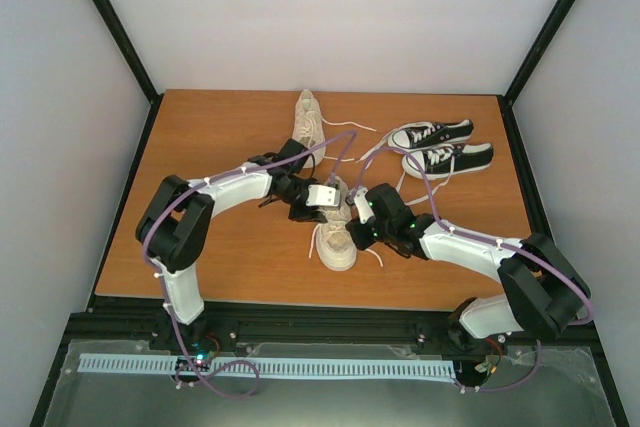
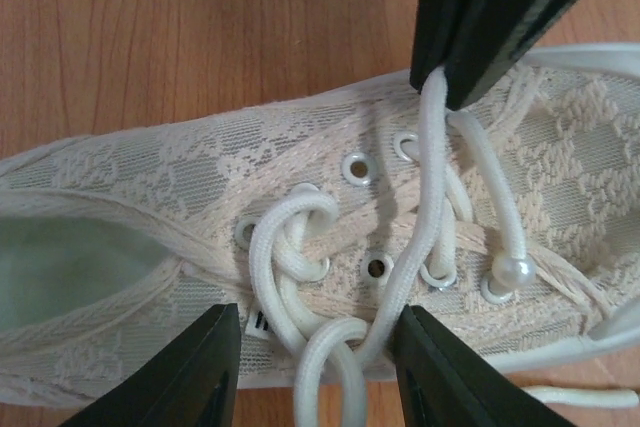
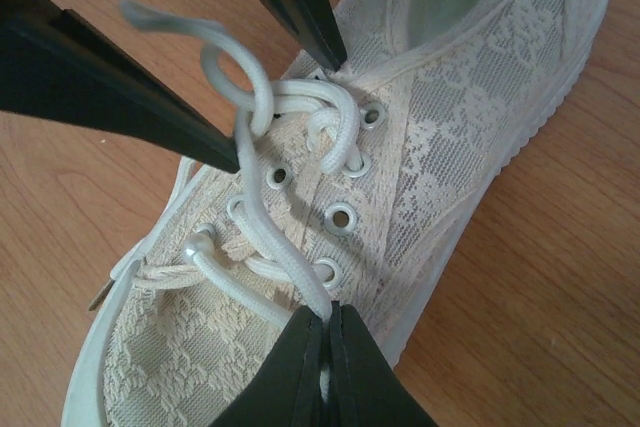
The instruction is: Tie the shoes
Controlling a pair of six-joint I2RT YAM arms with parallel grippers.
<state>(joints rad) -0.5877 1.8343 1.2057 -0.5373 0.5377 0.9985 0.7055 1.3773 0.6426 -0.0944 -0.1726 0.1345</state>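
One cream shoe (image 1: 338,245) lies mid-table under both grippers; the other cream shoe (image 1: 308,119) lies farther back with loose laces. My left gripper (image 2: 318,322) is open, its fingers on either side of a loose tangle of white lace loops (image 2: 300,277) over the shoe's upper eyelets (image 2: 357,168). My right gripper (image 3: 328,319) is shut on a white lace (image 3: 290,257) that runs taut from the tangle to its tips. In the right wrist view the left gripper (image 3: 285,112) stands open over the knot. In the left wrist view the right gripper (image 2: 440,82) pinches the lace.
Two black sneakers with white toe caps (image 1: 432,134) (image 1: 450,158) sit at the back right, their laces trailing toward the near cream shoe. The wooden table (image 1: 220,137) is walled in by white panels and black posts.
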